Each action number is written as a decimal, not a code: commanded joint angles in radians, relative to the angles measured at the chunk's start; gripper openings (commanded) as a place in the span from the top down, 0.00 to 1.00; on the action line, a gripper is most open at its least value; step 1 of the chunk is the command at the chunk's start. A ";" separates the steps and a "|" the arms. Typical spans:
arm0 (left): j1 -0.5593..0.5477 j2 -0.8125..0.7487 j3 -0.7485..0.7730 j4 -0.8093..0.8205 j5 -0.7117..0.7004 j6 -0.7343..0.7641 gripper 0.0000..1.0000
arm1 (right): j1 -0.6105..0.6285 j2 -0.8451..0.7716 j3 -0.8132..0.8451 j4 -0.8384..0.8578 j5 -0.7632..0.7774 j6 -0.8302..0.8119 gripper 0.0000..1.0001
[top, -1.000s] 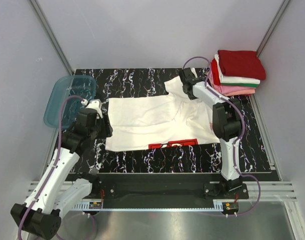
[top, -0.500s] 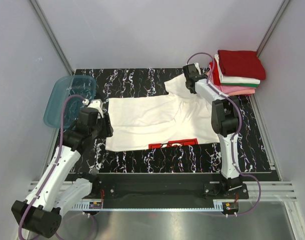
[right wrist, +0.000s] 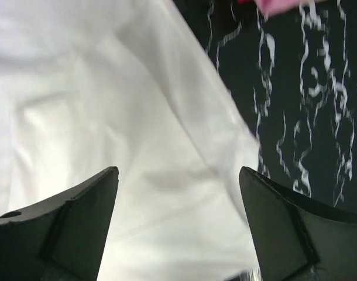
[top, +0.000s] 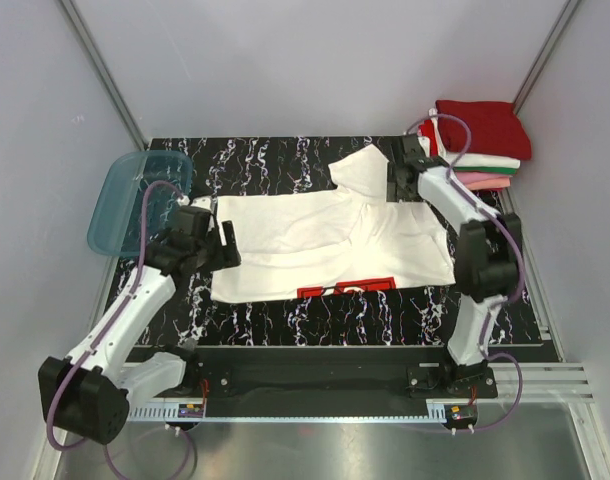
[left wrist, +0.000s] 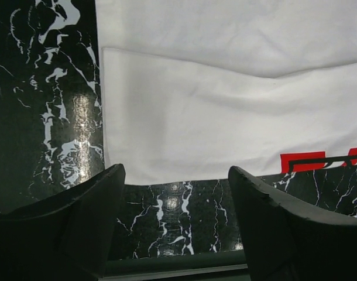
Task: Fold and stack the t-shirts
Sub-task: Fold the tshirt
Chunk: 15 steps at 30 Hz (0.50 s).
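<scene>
A white t-shirt (top: 315, 235) with a red print (top: 347, 288) along its near hem lies spread on the black marbled mat (top: 285, 320), one sleeve (top: 360, 168) pointing to the back. A stack of folded t-shirts (top: 482, 142), dark red on top with white and pink below, stands at the back right. My left gripper (top: 225, 248) is open at the shirt's left edge; in the left wrist view the gripper (left wrist: 174, 175) hovers over the near left corner of the white cloth (left wrist: 225, 111). My right gripper (top: 395, 188) is open above the shirt (right wrist: 137, 117), its gap (right wrist: 178, 172) empty.
A translucent teal tub (top: 135, 195) sits at the mat's left edge, behind my left arm. Grey walls close in on both sides and the back. A pink fold of the stack (right wrist: 278, 4) shows at the top of the right wrist view.
My right gripper opened, let go of the sleeve and swung right toward the stack. My left gripper opened wider and shifted right to the shirt's left edge.
</scene>
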 commanded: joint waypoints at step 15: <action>0.031 -0.022 -0.320 0.183 -0.062 -0.334 0.09 | -0.242 -0.736 -0.878 0.036 -0.395 0.545 0.13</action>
